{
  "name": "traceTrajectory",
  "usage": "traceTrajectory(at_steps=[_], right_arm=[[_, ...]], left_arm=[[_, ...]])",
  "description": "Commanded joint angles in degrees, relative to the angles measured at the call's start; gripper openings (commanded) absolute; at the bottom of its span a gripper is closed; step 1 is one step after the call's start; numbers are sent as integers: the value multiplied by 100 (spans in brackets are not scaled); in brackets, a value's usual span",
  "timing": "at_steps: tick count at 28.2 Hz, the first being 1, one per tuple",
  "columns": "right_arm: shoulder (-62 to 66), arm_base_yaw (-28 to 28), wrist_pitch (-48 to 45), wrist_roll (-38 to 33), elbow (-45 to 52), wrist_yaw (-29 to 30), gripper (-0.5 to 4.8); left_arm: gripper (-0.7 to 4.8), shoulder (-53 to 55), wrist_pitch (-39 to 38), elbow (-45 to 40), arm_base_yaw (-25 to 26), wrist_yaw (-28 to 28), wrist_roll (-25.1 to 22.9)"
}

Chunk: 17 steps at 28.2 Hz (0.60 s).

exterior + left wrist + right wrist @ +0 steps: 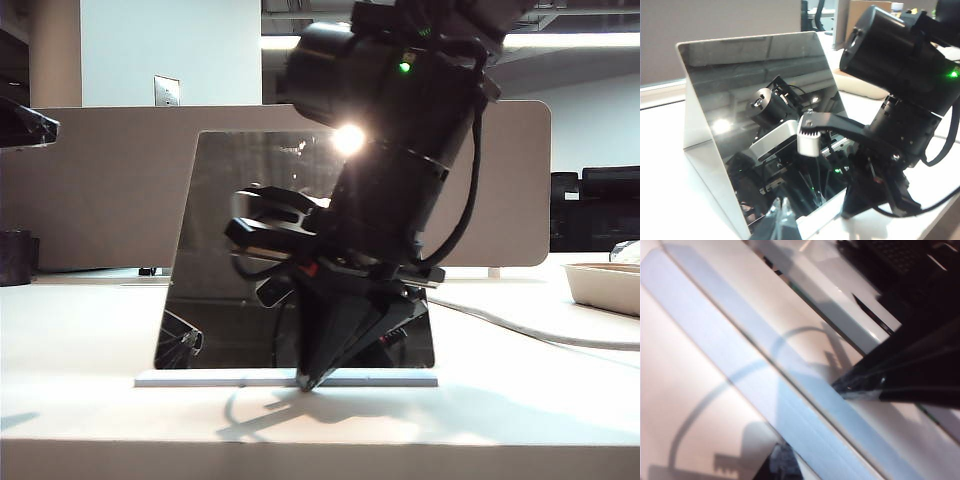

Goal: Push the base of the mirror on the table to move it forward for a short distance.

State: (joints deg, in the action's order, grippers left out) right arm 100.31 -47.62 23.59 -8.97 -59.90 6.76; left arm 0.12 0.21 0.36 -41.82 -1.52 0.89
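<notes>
Office behind; mirror (250, 250) stands mid-table (100, 330) on base (200, 379). Right gripper (308, 380), fingers pressed together, tip at base front edge. We push low, straight, slow. Left gripper (782, 220) beside mirror; shut.

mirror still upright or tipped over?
Upright, leaning slightly back. The mirror stands on its base, which lies flat on the table. Right gripper, shut, tips at the base's front edge.
</notes>
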Motion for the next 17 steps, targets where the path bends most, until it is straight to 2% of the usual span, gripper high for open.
traceTrajectory(at_steps=[1, 17], right_arm=[[26, 184, -48, 4, 24, -125, -5], [557, 542, -680, 22, 13, 105, -5]], left_arm=[[-1, 4, 66, 4, 127, 26, -24], [-1, 4, 66, 4, 413, 24, -24]])
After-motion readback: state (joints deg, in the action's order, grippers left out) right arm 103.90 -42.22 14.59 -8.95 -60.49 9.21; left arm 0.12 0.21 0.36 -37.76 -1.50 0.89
